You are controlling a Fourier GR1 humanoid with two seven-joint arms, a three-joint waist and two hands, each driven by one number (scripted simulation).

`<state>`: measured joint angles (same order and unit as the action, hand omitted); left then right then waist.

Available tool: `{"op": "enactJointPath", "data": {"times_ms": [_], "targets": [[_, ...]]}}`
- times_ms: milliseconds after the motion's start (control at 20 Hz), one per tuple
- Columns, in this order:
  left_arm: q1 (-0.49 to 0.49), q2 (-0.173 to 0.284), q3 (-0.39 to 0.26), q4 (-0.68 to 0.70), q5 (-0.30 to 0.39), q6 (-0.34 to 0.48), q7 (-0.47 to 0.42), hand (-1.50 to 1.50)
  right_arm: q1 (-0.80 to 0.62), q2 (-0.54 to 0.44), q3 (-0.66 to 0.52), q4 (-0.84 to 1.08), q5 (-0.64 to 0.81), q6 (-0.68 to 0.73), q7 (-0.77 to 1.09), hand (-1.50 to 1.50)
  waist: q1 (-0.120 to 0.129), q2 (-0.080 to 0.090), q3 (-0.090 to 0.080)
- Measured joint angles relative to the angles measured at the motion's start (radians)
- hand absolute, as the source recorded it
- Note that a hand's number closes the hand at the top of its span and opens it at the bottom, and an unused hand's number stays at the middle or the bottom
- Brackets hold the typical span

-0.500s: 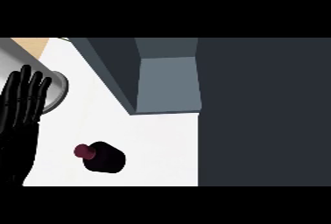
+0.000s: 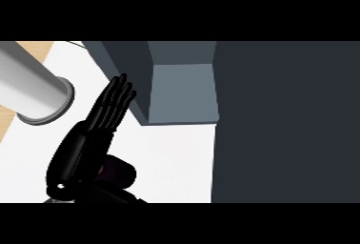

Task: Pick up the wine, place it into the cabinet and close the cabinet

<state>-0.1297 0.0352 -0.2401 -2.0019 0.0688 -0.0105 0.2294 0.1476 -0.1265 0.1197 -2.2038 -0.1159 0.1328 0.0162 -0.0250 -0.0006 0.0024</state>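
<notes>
- I saw one black robot hand (image 2: pixel 88 143) come in from the near edge, toward the left side of the view.
- From where it showed, I took it to be the left hand.
- Its fingers (image 2: pixel 116 97) were straight and close together, pointing to the far side, and they held nothing.
- The fingertips sat just beside the near left corner of the grey box-shaped cabinet (image 2: pixel 181 93).
- The dark round wine bottle (image 2: pixel 118 172) stood on the white counter top (image 2: pixel 172 157), near the bottom of the view.
- The hand's palm covered the bottle's left part, so I saw only its right side and a bit of dark red at the top.
- I could not tell if the palm touched the bottle.
- A big grey round tube with a thick rim (image 2: pixel 35 93) lay at the far left, well apart from the bottle.
- A wide dark panel (image 2: pixel 288 124) filled the right side of the view.
- I did not see the right hand anywhere.
</notes>
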Motion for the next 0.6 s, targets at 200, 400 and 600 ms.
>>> {"op": "enactJointPath", "data": {"times_ms": [200, 400, 600], "targets": [[-0.025, -0.022, -0.120, -0.064, 0.014, 0.102, 0.144, -1.50, 0.066, -0.026, 0.056, -0.121, -0.045, 0.039, 0.089, -1.50, 0.007, -0.004, -0.001], [-0.053, -0.030, -0.244, -0.163, -0.038, 0.228, 0.279, -1.50, 0.103, -0.038, 0.078, -0.207, -0.072, 0.045, 0.161, -1.50, 0.014, -0.005, -0.002], [-0.111, -0.033, -0.331, -0.222, -0.104, 0.338, 0.402, -1.50, 0.115, -0.047, 0.086, -0.229, -0.072, 0.041, 0.205, -1.50, 0.015, -0.005, -0.002]]}}
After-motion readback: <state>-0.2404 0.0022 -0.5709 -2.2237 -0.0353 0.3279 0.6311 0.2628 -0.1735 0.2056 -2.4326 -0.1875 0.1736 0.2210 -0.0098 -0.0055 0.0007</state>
